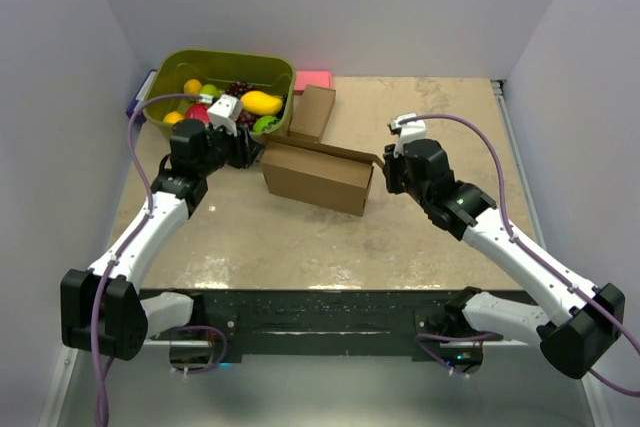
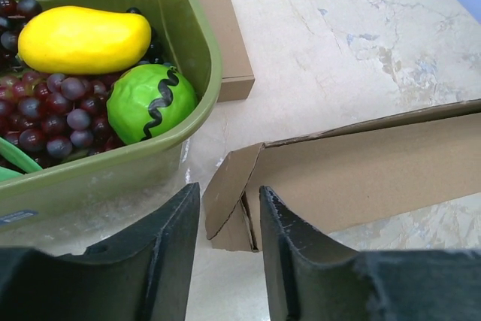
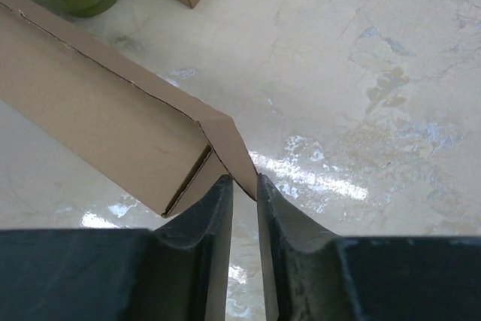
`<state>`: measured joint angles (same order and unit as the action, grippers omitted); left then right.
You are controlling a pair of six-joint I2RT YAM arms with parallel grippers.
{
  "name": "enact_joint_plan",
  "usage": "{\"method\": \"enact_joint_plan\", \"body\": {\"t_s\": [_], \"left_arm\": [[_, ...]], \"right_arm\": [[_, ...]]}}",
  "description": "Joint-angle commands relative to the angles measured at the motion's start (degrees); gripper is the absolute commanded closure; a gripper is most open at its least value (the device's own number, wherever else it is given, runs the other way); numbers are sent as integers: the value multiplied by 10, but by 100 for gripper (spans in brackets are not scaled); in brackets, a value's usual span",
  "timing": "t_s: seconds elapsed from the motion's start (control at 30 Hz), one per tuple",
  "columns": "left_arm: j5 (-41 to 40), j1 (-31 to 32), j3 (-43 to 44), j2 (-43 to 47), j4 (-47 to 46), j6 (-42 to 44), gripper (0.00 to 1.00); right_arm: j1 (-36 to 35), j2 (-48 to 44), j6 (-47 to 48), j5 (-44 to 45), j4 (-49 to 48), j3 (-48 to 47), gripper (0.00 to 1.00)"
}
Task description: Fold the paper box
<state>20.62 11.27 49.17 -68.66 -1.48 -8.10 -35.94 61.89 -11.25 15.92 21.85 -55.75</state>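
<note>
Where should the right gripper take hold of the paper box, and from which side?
Take the triangular end flap at the paper box's right end, coming in from that end, a finger on each face. It is a single cardboard layer jutting clear of the wall, and the right gripper straddles its tip, jaws not yet closed.

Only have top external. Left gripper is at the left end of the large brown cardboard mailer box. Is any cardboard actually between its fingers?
Observer: Yes. In the left wrist view the left gripper straddles the end flap of the brown cardboard mailer box. Its jaws stand apart, not clamped.
Operator: Right end?
Observer: In the right wrist view the tip of the pointed corner flap sits in the narrow gap between the right gripper fingers. I cannot tell whether it is pinched.
Operator: Anything crowding the left end?
Observer: The wall of the olive green plastic bin stands close beside that flap but apart from it, with table showing between.
</note>
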Motion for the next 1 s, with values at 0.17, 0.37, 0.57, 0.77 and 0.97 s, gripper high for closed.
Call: {"method": "enact_joint_plan", "body": {"t_s": [0.17,0.37,0.57,0.77,0.97], "left_arm": [[28,-4,13,13,-45,-22,76],[40,-4,8,16,-57,-38,91],[60,-3,-2,13,-76,-68,97],[9,30,-5,11,-44,-36,99],[-111,97,-6,15,1,19,100]], "right_arm": [[2,17,2,-5,-15,-10,89],[2,32,0,1,-11,-16,92],[2,38,-25,7,-8,-30,98],[2,42,-76,2,0,-52,100],[2,52,-113,-25,-16,-56,100]]}}
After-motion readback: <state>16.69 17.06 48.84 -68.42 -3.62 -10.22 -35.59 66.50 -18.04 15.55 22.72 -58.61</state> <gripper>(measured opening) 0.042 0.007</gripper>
